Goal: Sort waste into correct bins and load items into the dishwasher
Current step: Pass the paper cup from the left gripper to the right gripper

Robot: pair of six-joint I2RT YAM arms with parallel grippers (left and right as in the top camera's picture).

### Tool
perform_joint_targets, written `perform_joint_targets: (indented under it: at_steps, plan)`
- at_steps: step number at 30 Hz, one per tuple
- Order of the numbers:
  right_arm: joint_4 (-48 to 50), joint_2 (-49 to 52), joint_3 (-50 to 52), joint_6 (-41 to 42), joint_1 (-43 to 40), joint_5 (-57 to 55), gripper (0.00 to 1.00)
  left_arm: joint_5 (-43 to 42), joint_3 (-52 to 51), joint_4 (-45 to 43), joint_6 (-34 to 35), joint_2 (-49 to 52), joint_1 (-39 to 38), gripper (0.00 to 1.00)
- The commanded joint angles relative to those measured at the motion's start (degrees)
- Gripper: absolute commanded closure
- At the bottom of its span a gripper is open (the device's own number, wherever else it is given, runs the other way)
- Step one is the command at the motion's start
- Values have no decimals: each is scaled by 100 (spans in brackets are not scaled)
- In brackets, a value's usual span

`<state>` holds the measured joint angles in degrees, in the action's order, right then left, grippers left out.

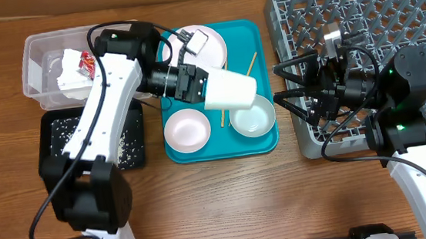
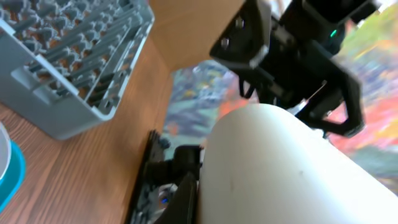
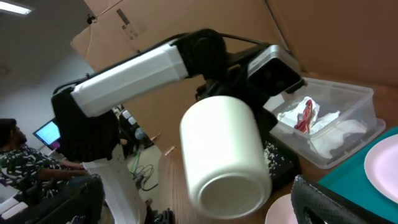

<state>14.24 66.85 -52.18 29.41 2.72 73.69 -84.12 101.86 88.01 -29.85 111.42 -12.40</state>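
My left gripper [image 1: 204,85] is shut on the small white cup [image 1: 230,92] and holds it on its side above the teal tray, base pointing right. The cup fills the lower right of the left wrist view [image 2: 280,168] and shows base-first in the right wrist view [image 3: 227,155]. My right gripper [image 1: 288,88] is open just right of the cup, its fingers facing the base without touching it. It hangs above the left edge of the grey dish rack [image 1: 420,8]. The plate [image 1: 208,47], two bowls [image 1: 187,129] [image 1: 253,118] and chopsticks [image 1: 251,62] lie on the tray.
The teal tray [image 1: 269,142] sits in the middle. The clear tub [image 1: 37,69] at the back left holds white napkins [image 1: 70,78] and the red wrapper [image 1: 85,65]. The black tray [image 1: 52,141] in front of it holds rice grains.
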Motion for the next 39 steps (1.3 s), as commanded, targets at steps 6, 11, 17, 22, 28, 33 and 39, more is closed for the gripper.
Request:
perform_joint_targets:
  at_steps: [6, 11, 17, 22, 28, 33, 39]
  plan:
    - [-306, 494, -61, -326, 33, -304, 0, -632, -20, 66, -168, 44, -271, 96]
    - [-129, 658, -61, -328, 175, -291, 0, -525, -20, 59, -170, 44, -343, 96]
    - [142, 656, -61, -321, 236, -120, 1, -442, -20, 57, -168, 46, -339, 96]
    - [195, 658, -61, -323, 236, 59, 4, -407, -20, 31, -166, 46, -332, 96]
    - [330, 658, -61, -258, 247, 339, 5, -361, -20, -201, -90, 46, -223, 96]
    - [328, 658, -61, -256, 262, 358, 6, -358, -20, -415, 201, 46, -181, 96]
    - [328, 658, -61, -310, 442, 348, 6, -450, -20, -459, 227, 46, -181, 96]
